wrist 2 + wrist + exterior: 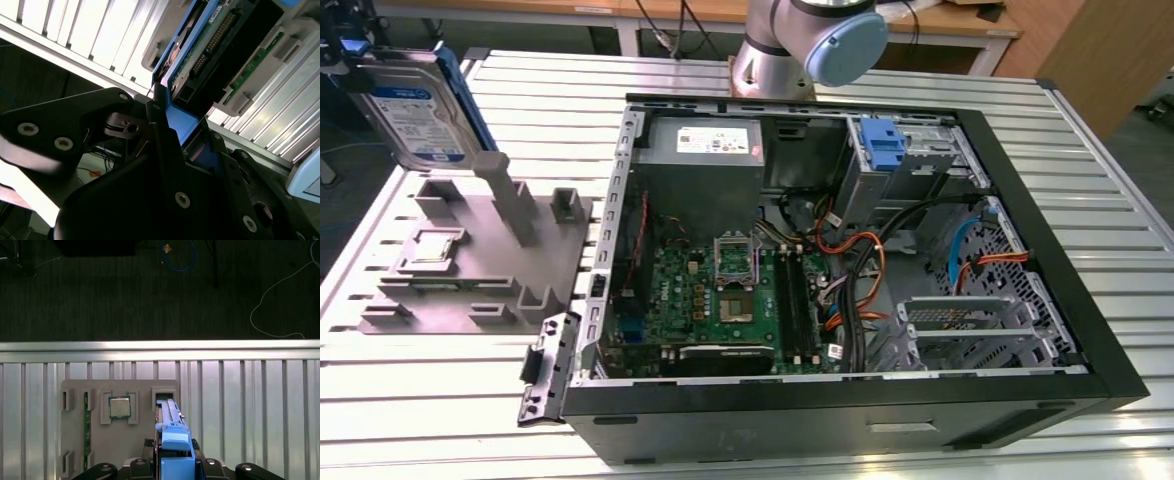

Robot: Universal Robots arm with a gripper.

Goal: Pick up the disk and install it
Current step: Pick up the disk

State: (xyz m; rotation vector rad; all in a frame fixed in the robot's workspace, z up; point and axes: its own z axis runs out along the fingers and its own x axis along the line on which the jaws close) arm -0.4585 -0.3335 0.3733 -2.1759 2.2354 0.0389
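The disk [416, 110] is recorded at the exterior view's left, raised clear of the table [440, 400] and tilted, with its label facing that camera. It is grasped by the gripper [181, 124]. In the second wrist view the black fingers [165, 150] are seen clamped on the blue rail [176, 452] at the disk's end. Below the gripper a grey fixture [480, 240] is noted on the table. A chip [119, 407] and a green memory stick [87, 422] are seated in the fixture, and an open slot [162, 392] is seen just past the disk's edge. Well apart from the gripper, toward the exterior view's right, an opened case [787, 415] is recorded, with a blue bracket [887, 150] in its bay.
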